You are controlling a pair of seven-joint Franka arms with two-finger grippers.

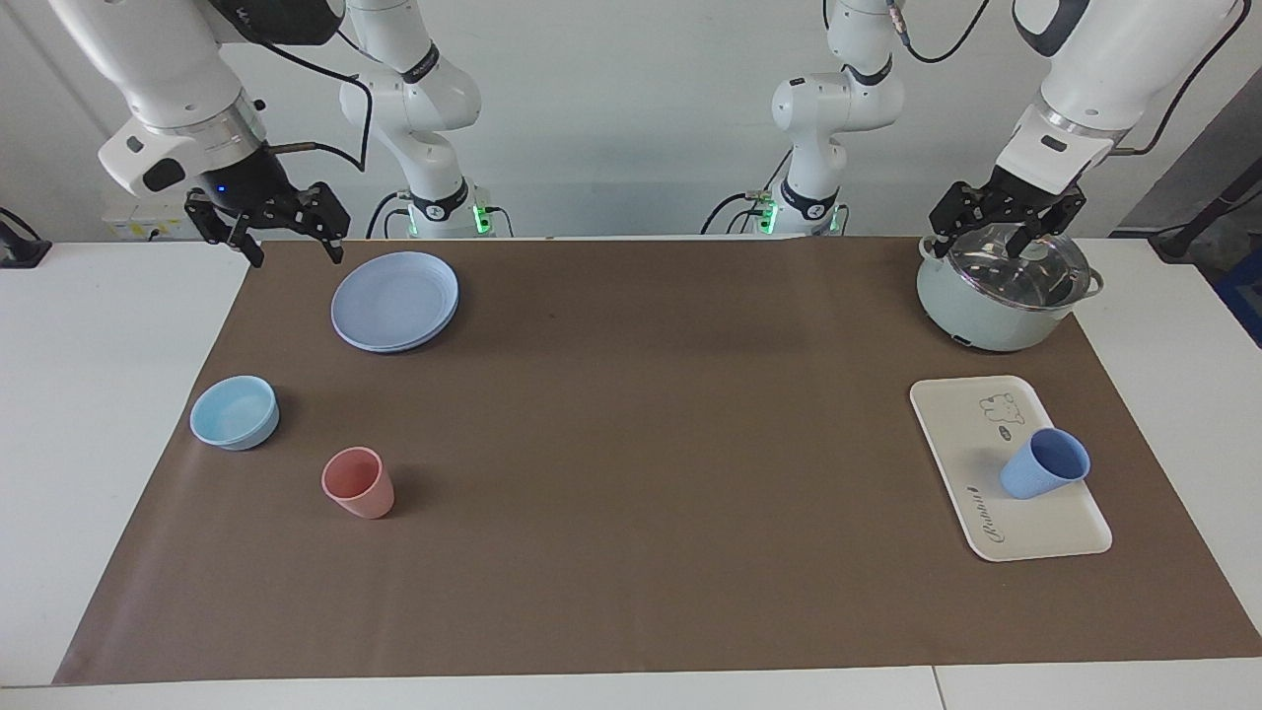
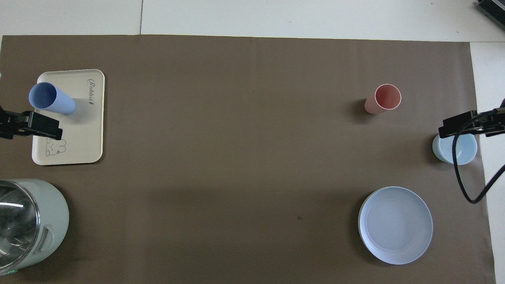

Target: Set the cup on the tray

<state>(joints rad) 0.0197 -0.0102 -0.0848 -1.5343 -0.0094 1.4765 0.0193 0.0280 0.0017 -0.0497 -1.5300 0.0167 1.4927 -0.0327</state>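
The periwinkle-blue cup (image 1: 1045, 463) stands upright on the cream-white tray (image 1: 961, 434), on the half farther from the robots, at the left arm's end of the table. Both also show in the overhead view: the cup (image 2: 51, 98), the tray (image 2: 85, 130). My left gripper (image 1: 986, 237) is open and empty, raised near the tray, well apart from the cup. My right gripper (image 1: 296, 251) is open and empty, raised over the brown mat near the light-blue bowl and the pink cup, at the right arm's end.
A pale green pot with a glass lid (image 1: 1006, 286) stands nearer to the robots than the tray. At the right arm's end are a round blue plate (image 1: 394, 301), a light-blue bowl (image 1: 235, 412) and a pink cup (image 1: 357, 481).
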